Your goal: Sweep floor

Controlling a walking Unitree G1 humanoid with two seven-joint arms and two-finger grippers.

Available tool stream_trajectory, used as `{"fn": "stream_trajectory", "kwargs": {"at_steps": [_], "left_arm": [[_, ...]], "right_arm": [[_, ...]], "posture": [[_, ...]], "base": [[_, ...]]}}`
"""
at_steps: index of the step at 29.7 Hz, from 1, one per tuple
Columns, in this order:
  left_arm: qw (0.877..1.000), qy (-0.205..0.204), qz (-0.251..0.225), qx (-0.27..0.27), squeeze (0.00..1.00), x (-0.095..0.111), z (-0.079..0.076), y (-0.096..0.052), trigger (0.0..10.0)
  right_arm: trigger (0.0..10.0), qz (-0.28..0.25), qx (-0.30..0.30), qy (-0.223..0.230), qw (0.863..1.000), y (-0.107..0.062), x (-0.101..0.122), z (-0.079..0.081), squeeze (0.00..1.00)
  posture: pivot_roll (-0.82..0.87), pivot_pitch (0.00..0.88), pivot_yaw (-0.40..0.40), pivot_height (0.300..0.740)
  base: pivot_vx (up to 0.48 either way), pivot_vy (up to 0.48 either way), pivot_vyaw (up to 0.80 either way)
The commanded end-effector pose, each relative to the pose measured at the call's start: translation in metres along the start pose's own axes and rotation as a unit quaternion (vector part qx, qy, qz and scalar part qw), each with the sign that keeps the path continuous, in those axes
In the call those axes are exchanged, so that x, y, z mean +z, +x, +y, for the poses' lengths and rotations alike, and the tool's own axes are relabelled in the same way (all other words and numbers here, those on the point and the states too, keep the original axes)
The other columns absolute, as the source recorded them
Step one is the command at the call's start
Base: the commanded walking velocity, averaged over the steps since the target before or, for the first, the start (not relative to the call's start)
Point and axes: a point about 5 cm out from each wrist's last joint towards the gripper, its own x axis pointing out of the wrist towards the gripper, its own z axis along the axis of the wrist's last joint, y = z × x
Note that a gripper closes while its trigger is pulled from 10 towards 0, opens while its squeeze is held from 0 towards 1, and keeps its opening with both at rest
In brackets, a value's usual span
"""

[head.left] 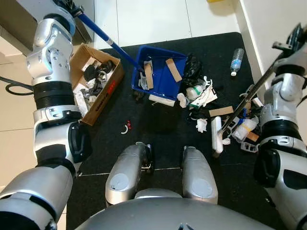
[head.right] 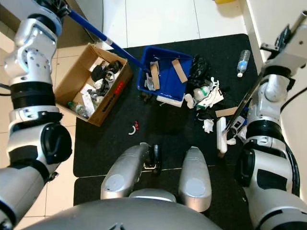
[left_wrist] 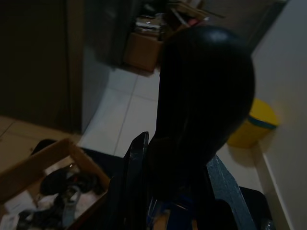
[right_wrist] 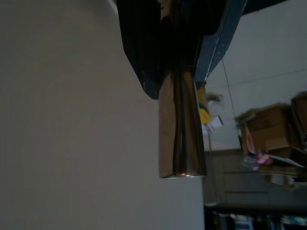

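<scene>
A blue dustpan (head.left: 160,72) rests on the black mat (head.left: 158,122) with cardboard scraps in it. Its long blue handle (head.left: 103,33) runs up to my left gripper (head.left: 71,6), which is shut on the black end knob (left_wrist: 206,86). My right gripper (head.left: 292,42) is shut on the broom's metal pole (right_wrist: 181,124), near the wall. The pole (head.left: 252,93) slants down to the white broom head (head.left: 217,136) beside a pile of litter (head.left: 204,96): paper, cardboard, a black bag.
An open cardboard box (head.left: 93,81) full of junk stands left of the dustpan. A plastic bottle (head.left: 235,61) lies on the mat's far right, a small red-and-white piece (head.left: 126,127) near my knees (head.left: 129,172). A white wall bounds the right; a yellow bin (left_wrist: 252,124) stands beyond.
</scene>
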Motion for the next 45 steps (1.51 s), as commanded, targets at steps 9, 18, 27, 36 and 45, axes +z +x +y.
{"fn": "stream_trajectory", "kwargs": {"at_steps": [9,18,27,36,45], "left_arm": [[0.994,0.042,-0.076,-0.071,0.00,0.021,-0.032,-0.001,10.0],[0.989,0.073,-0.097,-0.087,0.00,0.019,-0.043,-0.002,10.0],[0.989,0.072,-0.101,-0.083,0.00,0.020,-0.041,-0.001,10.0],[0.990,0.055,-0.102,-0.081,0.00,0.025,-0.041,0.002,10.0],[0.989,0.052,-0.110,-0.081,0.00,0.034,-0.043,0.007,10.0]], "right_arm": [[10.0,-0.059,0.034,-0.014,0.998,0.011,0.026,0.023,0.00],[10.0,-0.073,0.044,0.031,0.996,0.014,0.035,0.044,0.00],[10.0,-0.070,0.044,0.034,0.996,0.013,0.034,0.045,0.00],[10.0,-0.065,0.039,0.031,0.997,0.010,0.031,0.042,0.00],[10.0,-0.067,0.037,0.031,0.997,0.010,0.031,0.041,0.00]], "posture": [[0.08,0.051,0.106,0.740],[0.08,0.048,0.099,0.740],[0.09,0.050,0.102,0.740],[0.09,0.051,0.107,0.740],[0.08,0.046,0.114,0.740]], "base": [[0.000,0.000,0.00],[0.000,0.000,0.00],[0.000,0.224,0.00],[0.000,0.376,0.00],[0.000,0.173,0.00]]}}
